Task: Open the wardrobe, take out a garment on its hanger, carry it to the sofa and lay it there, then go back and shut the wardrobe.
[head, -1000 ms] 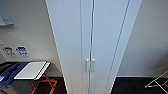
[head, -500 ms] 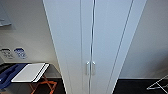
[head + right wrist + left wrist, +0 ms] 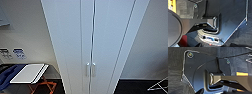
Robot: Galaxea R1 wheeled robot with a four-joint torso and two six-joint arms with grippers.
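The wardrobe (image 3: pixel 72 37) stands straight ahead in the head view, tall, narrow and white. Both full-height doors are shut, with a thin seam between them. Its pair of small white vertical handles (image 3: pixel 90 69) sits low in the picture, one on each side of the seam. The garment, the hanger and the sofa are hidden or out of view. In both wrist views the robot's own dark plate hangs over dark carpet (image 3: pixel 175 72).
Left of the wardrobe, a white board (image 3: pixel 28 73) on orange crossed legs (image 3: pixel 42 86) stands beside a blue-topped grey bin. A thin metal rack (image 3: pixel 158 86) stands on the dark floor (image 3: pixel 135 87) at the right. White walls flank the wardrobe.
The whole head picture has shifted. The wardrobe looks somewhat larger and its handles sit lower, so the camera has come closer. Nothing in the scene itself has moved.
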